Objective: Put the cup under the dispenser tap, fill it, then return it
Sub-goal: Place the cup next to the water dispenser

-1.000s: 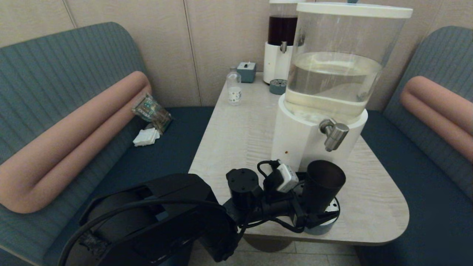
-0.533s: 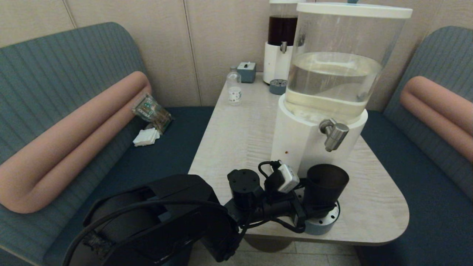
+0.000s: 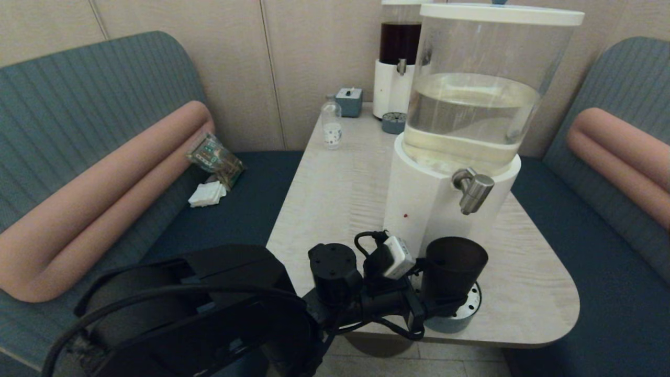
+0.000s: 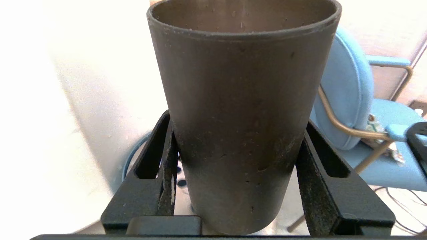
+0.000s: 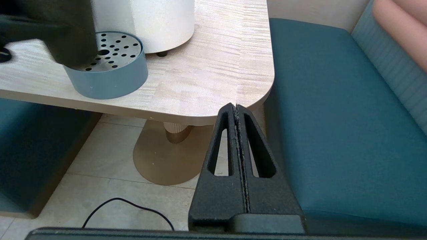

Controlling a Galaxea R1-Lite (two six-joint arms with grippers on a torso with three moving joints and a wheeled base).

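The matte black cup point(image 3: 453, 267) stands upright in my left gripper point(image 3: 445, 305), which is shut on its lower half. It is over the left part of the blue-grey perforated drip tray point(image 3: 466, 313), below the brushed-steel tap point(image 3: 473, 191) and slightly to its left. Whether the cup's base touches the tray I cannot tell. In the left wrist view the cup point(image 4: 243, 110) fills the space between the fingers point(image 4: 310, 166). The tap belongs to the white-based dispenser point(image 3: 419, 209), whose clear tank holds pale liquid. My right gripper point(image 5: 236, 106) is shut and empty, low beside the table's near right corner.
The drip tray point(image 5: 113, 80) sits close to the table's front edge point(image 3: 523, 337). At the back stand a smaller dark-liquid dispenser point(image 3: 398, 57), a small clear bottle point(image 3: 331, 125) and a blue-grey box point(image 3: 349, 100). Teal benches flank the table; a packet point(image 3: 214, 157) lies on the left one.
The cup stayed upright over the drip tray as the left gripper closed on it. It then shifted a little left and nearer to me with the left gripper. The right arm has not moved.
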